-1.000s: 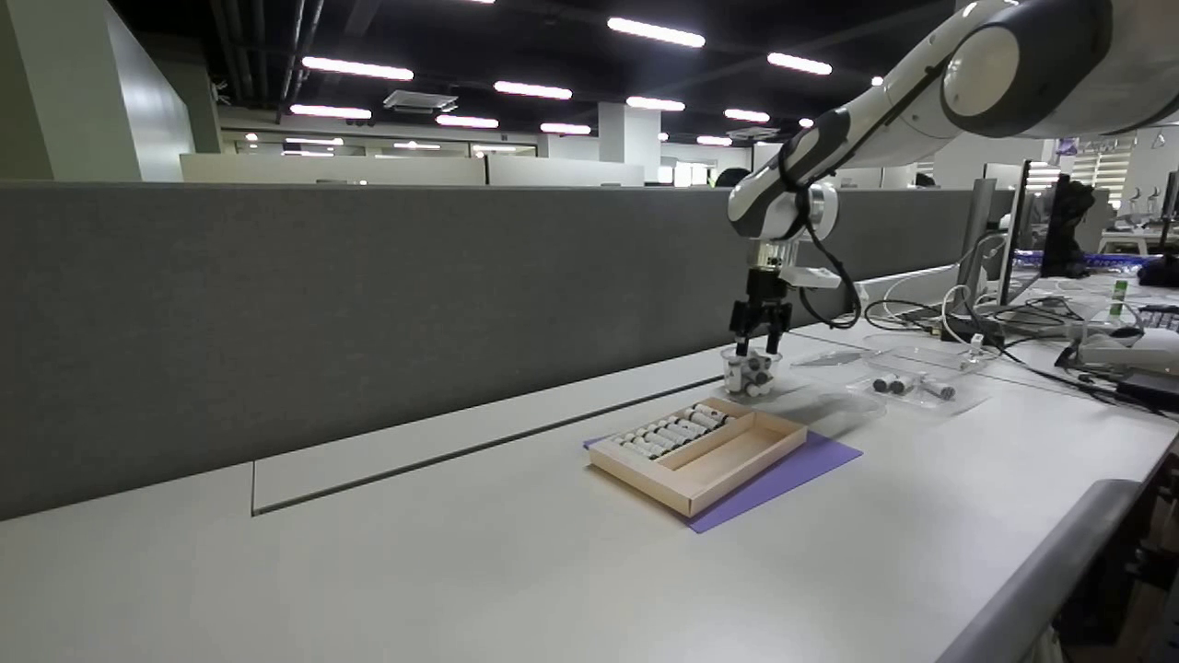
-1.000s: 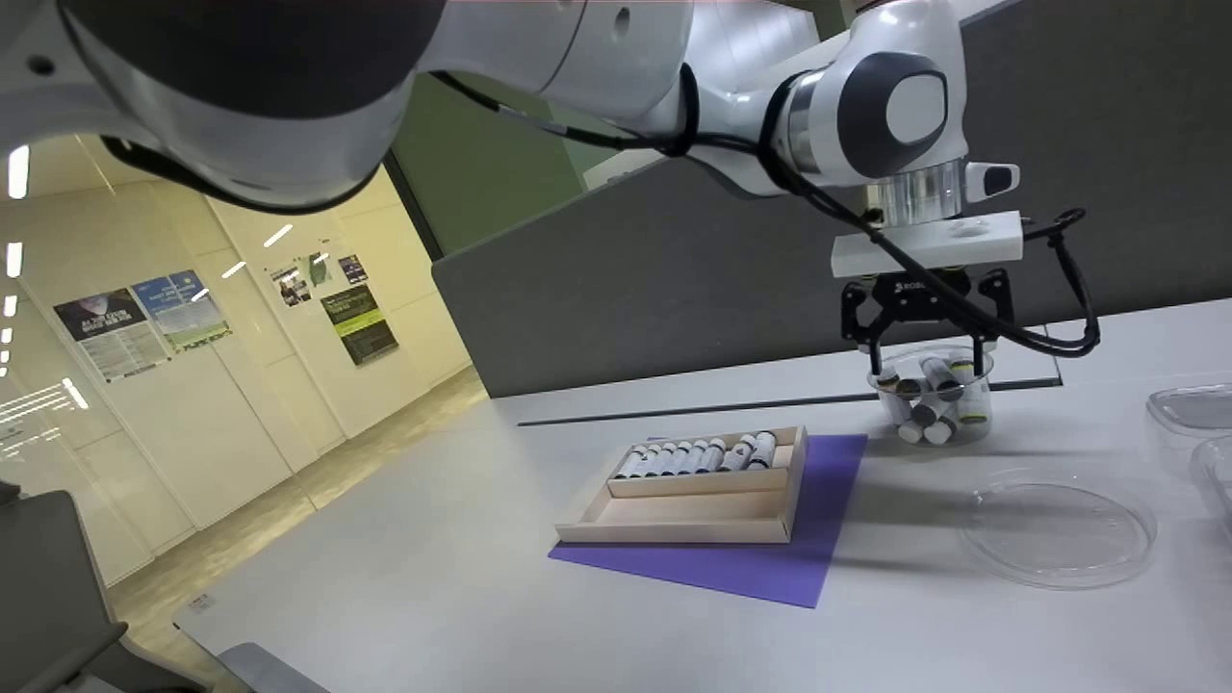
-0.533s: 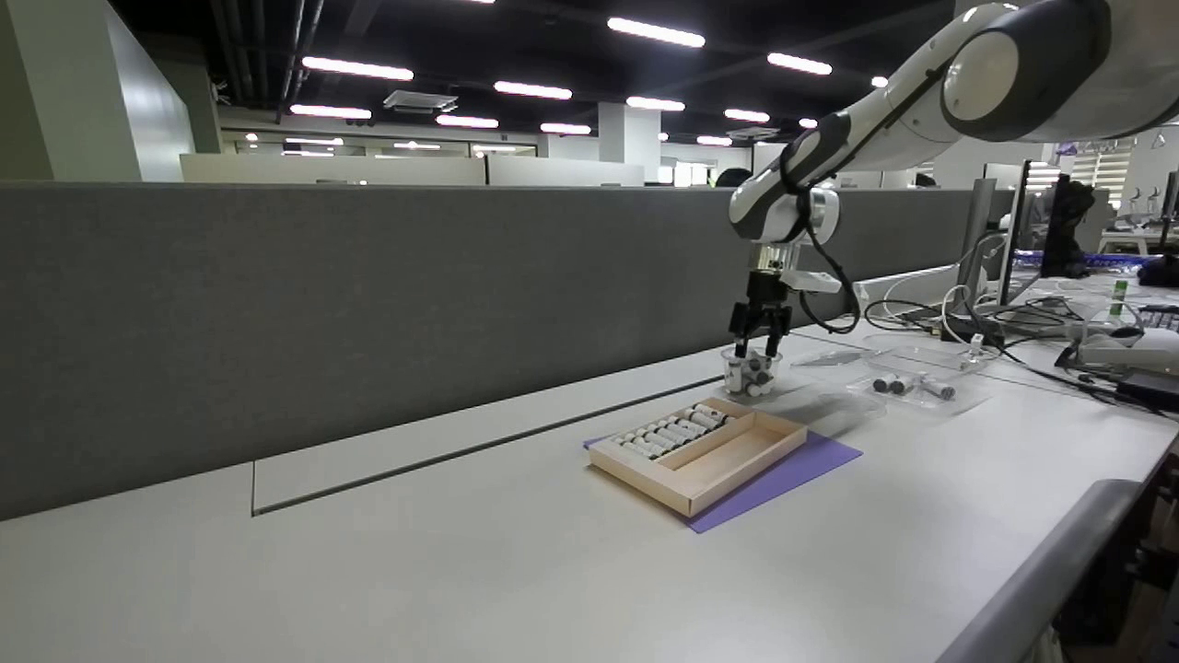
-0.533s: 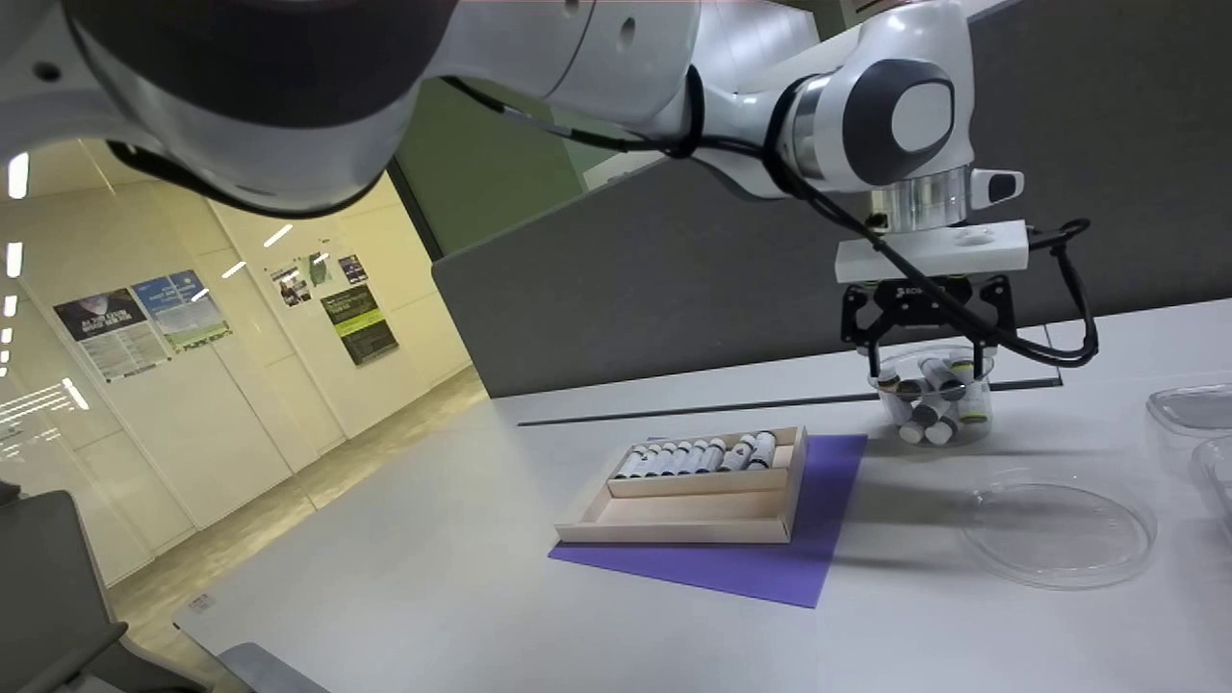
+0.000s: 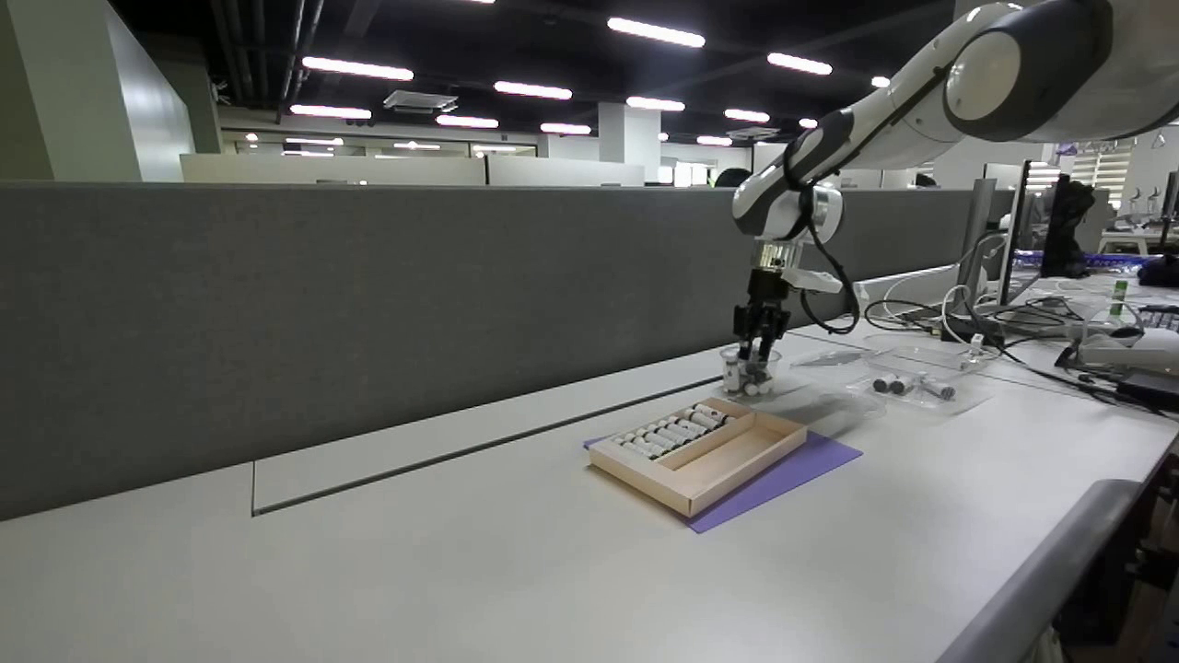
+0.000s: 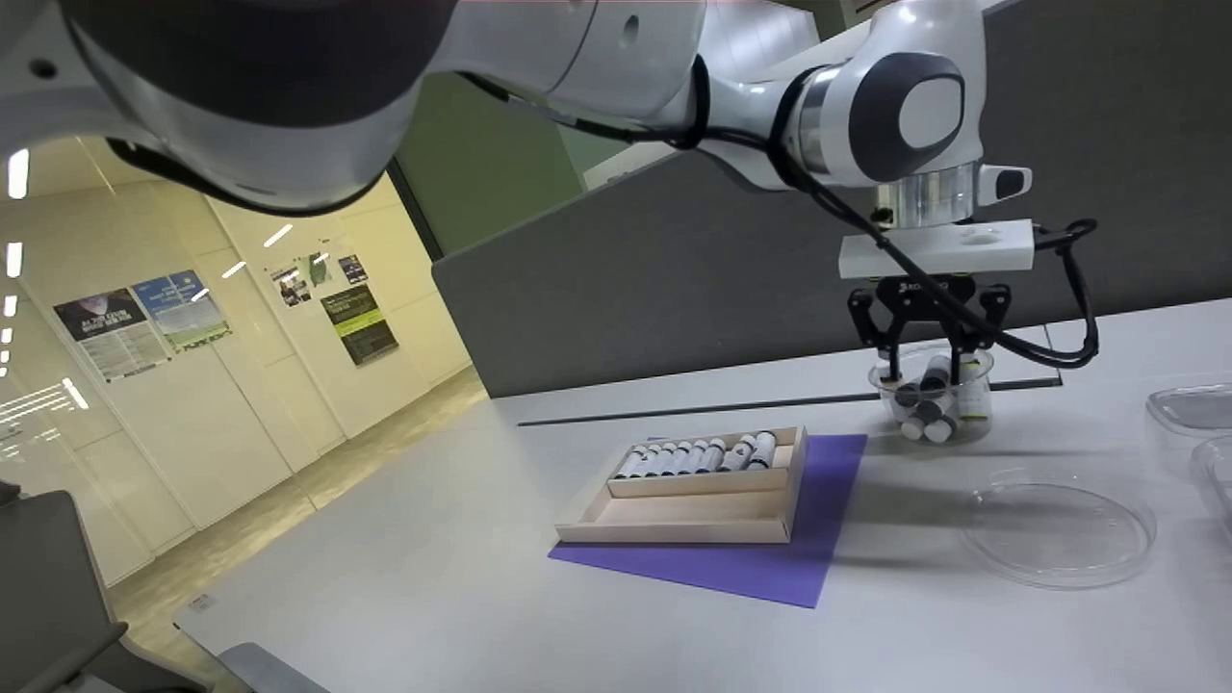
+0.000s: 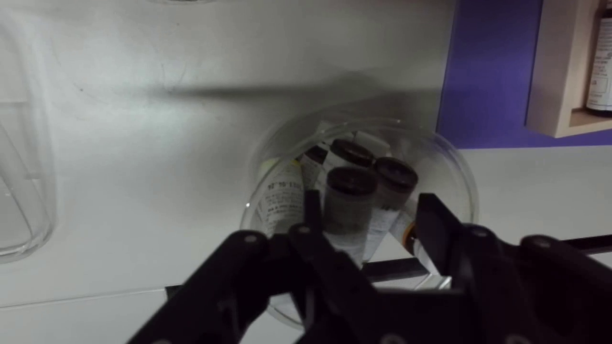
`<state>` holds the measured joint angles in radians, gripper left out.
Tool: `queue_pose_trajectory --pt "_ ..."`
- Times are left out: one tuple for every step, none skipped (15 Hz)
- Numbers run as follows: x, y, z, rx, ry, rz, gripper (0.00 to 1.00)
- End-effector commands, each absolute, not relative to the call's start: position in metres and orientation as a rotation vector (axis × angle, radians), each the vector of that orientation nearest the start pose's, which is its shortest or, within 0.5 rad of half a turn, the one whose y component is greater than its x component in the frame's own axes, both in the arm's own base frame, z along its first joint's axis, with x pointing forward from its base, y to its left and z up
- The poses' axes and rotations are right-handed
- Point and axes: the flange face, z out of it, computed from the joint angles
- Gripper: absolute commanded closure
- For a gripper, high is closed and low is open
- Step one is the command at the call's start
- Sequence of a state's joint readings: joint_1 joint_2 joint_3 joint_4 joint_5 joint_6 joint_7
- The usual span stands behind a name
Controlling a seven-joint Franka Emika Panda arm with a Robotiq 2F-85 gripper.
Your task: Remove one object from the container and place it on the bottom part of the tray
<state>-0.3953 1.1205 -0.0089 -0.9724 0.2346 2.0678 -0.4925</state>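
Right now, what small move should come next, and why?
Probably close the gripper gently on the foremost dark-capped vial: in the wrist view it shows between the fingers, which stand apart inside the clear cup. A second dark-capped vial shows there too, so both might get caught.

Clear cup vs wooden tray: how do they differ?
Shape and look: the clear cup is round and see-through; the wooden tray is rectangular, opaque and tan.
Contents: the cup's vials are jumbled at various angles; the tray's vials lie side by side in one compartment.
Support: the cup stands on the white desk; the tray lies over a purple sheet.
Shared: both hold small vials with white labels.
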Motion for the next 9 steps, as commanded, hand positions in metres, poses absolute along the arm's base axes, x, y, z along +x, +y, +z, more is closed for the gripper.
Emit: queue_pose_trajectory --pt "0.724 -0.303 0.167 -2.929 0.067 -0.103 0.80" --pt "0.723 -0.305 0.166 -2.926 0.074 -0.099 0.87" --pt "0.722 -0.307 0.166 -2.923 0.082 -0.097 0.88" --pt "0.721 -0.309 0.165 -2.922 0.088 -0.095 0.70" --pt "0.721 -0.310 0.166 -2.917 0.092 -0.093 0.59" --pt "0.720 -0.312 0.165 -2.925 0.103 -0.090 0.93" --pt "0.719 -0.313 0.164 -2.924 0.113 -0.079 0.91" --pt "0.719 -0.314 0.165 -2.924 0.124 -0.073 0.94" --pt "0.719 -0.316 0.168 -2.919 0.136 -0.065 0.98"
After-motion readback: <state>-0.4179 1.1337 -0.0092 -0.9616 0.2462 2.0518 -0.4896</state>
